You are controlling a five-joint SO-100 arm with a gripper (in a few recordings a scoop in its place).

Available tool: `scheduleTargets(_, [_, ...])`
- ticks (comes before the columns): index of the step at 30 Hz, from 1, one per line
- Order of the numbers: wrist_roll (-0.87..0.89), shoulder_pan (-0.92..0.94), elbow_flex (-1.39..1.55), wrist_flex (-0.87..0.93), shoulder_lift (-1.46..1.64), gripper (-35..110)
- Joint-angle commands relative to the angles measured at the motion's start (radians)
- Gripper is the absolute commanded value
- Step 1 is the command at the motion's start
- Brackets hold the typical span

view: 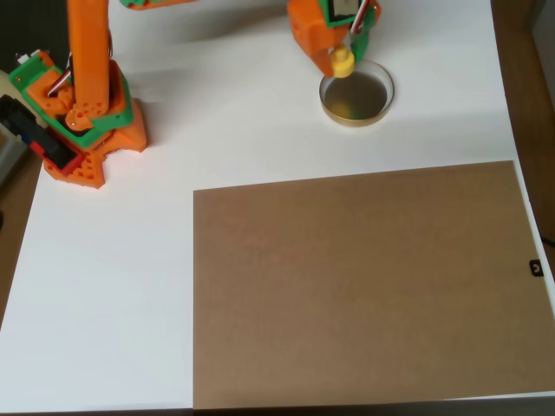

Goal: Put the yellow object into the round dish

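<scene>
We saw the end effector (pixel 345 54) gripping the yellow object (pixel 342 63) right over the round dish's (pixel 381 111) upper-left rim

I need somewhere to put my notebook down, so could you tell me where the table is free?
The brown board is bare throughout, and so is the white table to its left, below the arm base. It is crowded at the top right, where the jaws hold the yellow object over the round dish.
</scene>
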Motion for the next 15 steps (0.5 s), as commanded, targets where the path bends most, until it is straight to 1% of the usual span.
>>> scheduleTargets(1, [-0.015, -0.014, -0.101, 0.012, 0.002, 0])
scheduleTargets(15, [-0.005, 0.023, -0.117, -0.052, -0.091, 0])
